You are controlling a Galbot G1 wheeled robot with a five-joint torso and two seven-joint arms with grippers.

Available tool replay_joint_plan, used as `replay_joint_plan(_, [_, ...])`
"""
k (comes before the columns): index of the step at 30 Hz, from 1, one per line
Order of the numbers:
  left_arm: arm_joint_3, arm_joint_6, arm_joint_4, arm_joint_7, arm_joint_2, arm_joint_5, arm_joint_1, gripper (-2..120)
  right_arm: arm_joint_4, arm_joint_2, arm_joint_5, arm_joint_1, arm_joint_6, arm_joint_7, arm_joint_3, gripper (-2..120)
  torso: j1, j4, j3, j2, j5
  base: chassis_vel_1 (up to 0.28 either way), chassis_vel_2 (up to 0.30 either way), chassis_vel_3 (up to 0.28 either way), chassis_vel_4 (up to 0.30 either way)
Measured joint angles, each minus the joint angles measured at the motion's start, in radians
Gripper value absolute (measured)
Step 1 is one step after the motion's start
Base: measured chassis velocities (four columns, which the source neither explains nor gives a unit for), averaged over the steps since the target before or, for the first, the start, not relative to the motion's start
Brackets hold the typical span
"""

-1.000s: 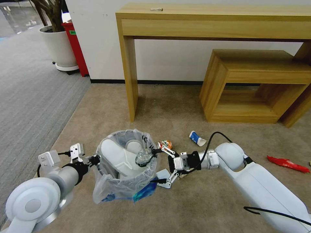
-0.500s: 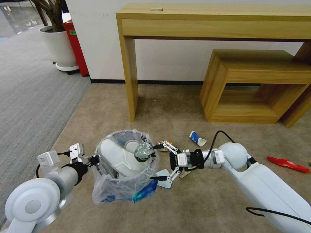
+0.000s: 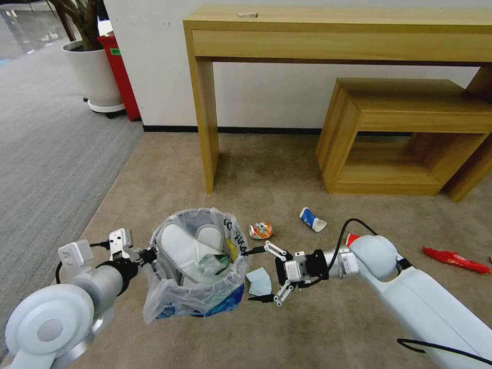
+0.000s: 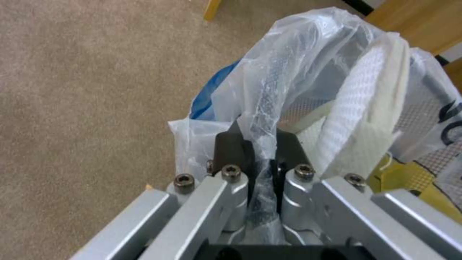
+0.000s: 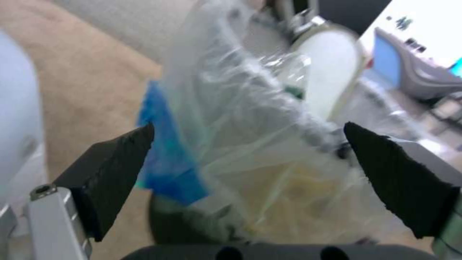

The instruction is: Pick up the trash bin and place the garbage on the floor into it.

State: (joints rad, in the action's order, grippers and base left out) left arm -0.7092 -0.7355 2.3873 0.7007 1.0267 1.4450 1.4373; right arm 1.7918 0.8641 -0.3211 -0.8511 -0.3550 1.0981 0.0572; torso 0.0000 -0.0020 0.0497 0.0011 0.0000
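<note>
On the tan carpet beside the trash bin (image 3: 197, 266), the right gripper (image 3: 260, 275) hangs wide open and empty — the blue mask (image 3: 259, 282) lies flat just under its fingertips, nearer than the can (image 3: 260, 230). The left gripper (image 3: 146, 254), farther off, pinches the bin's bagged rim; 2 slippers (image 3: 187, 247) sit inside.
</note>
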Motion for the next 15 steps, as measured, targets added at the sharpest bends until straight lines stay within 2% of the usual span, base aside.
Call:
replay_joint_plan(2, [0.000,0.000,0.000,0.000,0.000,0.000,0.000,3,0.002,0.000,-0.010,0.001,-0.001,-0.010,0.001,100,0.000,0.0000,0.000,0.000,0.0000,0.000,0.000,0.000,0.000])
replay_joint_plan(3, [-0.002,0.000,0.000,0.000,0.000,0.000,0.000,3,0.007,0.000,-0.036,0.002,-0.003,-0.046,0.002,100,0.000,0.0000,0.000,0.000,0.0000,0.000,0.000,0.000,0.000])
replay_joint_plan(5, [-0.012,0.000,-0.007,-0.001,0.000,-0.002,-0.004,3,0.024,0.000,-0.096,-0.010,-0.003,-0.183,-0.001,100,0.000,0.0001,0.000,0.000,-0.0001,0.000,0.000,0.000,0.000])
replay_joint_plan(6, [-0.012,0.000,-0.007,-0.001,0.000,-0.002,-0.004,3,0.024,0.000,-0.096,-0.010,-0.003,-0.183,-0.001,100,0.000,0.0001,0.000,0.000,-0.0001,0.000,0.000,0.000,0.000])
replay_joint_plan(8, [-0.037,0.000,-0.018,0.003,0.001,-0.005,-0.011,3,0.066,0.006,-0.183,-0.048,0.036,-0.435,0.000,100,0.000,0.0000,0.000,0.000,0.0000,0.000,0.000,0.000,0.000])
replay_joint_plan(9, [-0.037,0.000,-0.018,0.003,0.001,-0.005,-0.011,3,0.066,0.006,-0.183,-0.048,0.036,-0.435,0.000,100,0.000,0.0000,0.000,0.000,0.0000,0.000,0.000,0.000,0.000])
replay_joint_plan(12, [-0.059,0.000,-0.024,0.031,-0.001,-0.003,-0.010,3,0.107,0.015,-0.201,-0.093,0.112,-0.719,0.037,100,0.000,0.0001,0.000,0.000,-0.0002,0.000,0.000,0.000,0.000])
replay_joint_plan(13, [-0.059,0.000,-0.024,0.031,-0.001,-0.003,-0.010,3,0.107,0.015,-0.201,-0.093,0.112,-0.719,0.037,100,0.000,0.0001,0.000,0.000,-0.0002,0.000,0.000,0.000,0.000])
replay_joint_plan(15, [-0.073,0.000,-0.024,0.046,-0.003,-0.003,-0.008,3,0.120,0.023,-0.179,-0.144,0.167,-0.928,0.079,100,0.000,0.0000,0.000,0.000,-0.0001,0.000,0.000,0.000,0.000])
